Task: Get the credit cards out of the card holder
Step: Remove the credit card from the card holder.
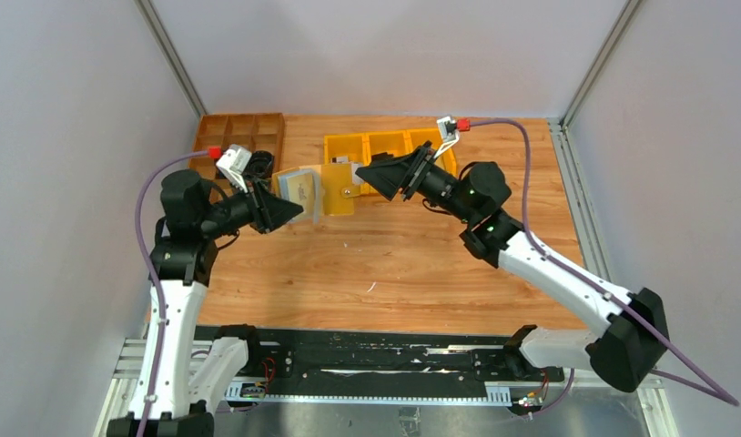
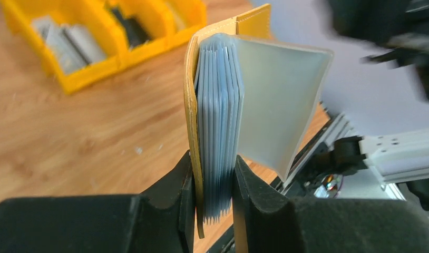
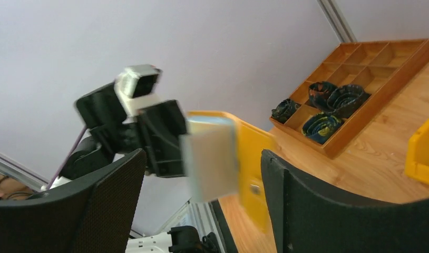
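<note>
Far left, wooden divided tray (image 1: 239,137) is sitting at the back of the table (image 1: 394,264), with dark rolled items (image 3: 328,105) in some compartments. Left gripper (image 2: 212,176) is pinching the card holder (image 1: 326,189) at its lower edge, fingers (image 2: 173,182) clamping one mustard cover plus the stack of grey pleated sleeves (image 2: 217,121). It's holding the holder up off the table, open, with one translucent sleeve (image 2: 278,105) fanning out to the side. Can't tell credit cards from sleeves in that stack. Right gripper (image 3: 202,153) is sitting just beside the holder's outer cover with its jaws spread wide, the holder framed between them, not gripping it. Behind it, yellow bins (image 1: 390,146) are holding flat grey and dark pieces (image 2: 65,42), too blurred to identify.
</note>
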